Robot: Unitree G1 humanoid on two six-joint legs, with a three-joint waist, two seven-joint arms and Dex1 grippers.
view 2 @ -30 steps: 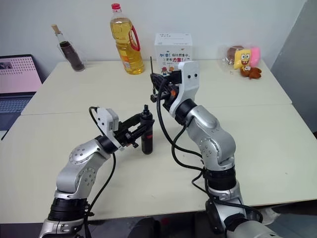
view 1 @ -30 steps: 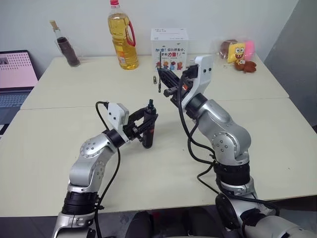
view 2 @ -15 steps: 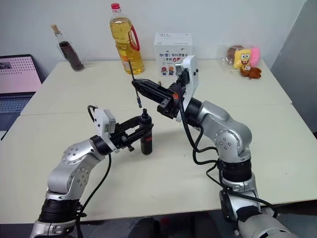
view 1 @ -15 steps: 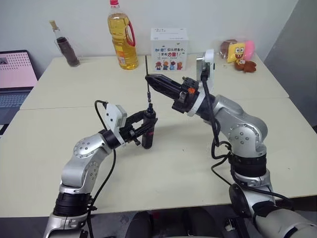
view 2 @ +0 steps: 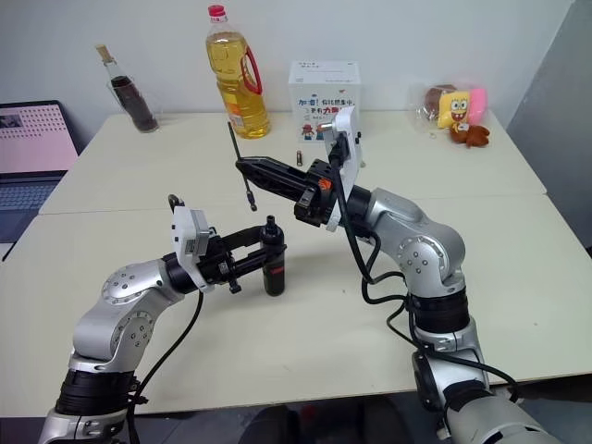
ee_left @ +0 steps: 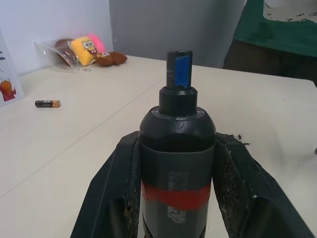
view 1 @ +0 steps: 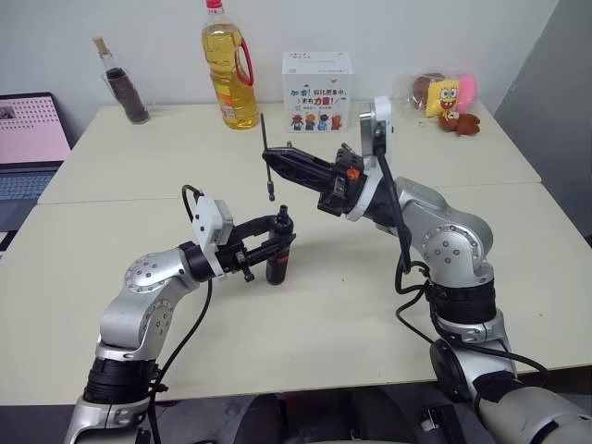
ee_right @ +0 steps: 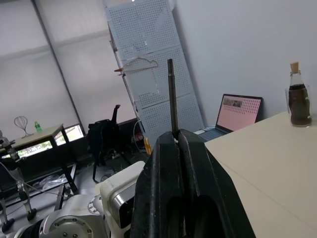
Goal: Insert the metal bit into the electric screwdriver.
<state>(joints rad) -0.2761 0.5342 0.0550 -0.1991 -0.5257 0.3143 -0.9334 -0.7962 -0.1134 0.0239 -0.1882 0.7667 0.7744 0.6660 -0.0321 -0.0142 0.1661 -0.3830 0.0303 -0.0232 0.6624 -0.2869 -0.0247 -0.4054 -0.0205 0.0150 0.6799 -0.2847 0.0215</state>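
left tool (view 1: 274,242) clamped on electric screwdriver (view 1: 277,257), held upright above table (view 1: 305,314), socket end up. right tool (view 1: 270,159) pinched on metal bit (view 1: 266,157), roughly vertical, hung above and slightly to left of socket; lower tip to be aligned, then lowered.
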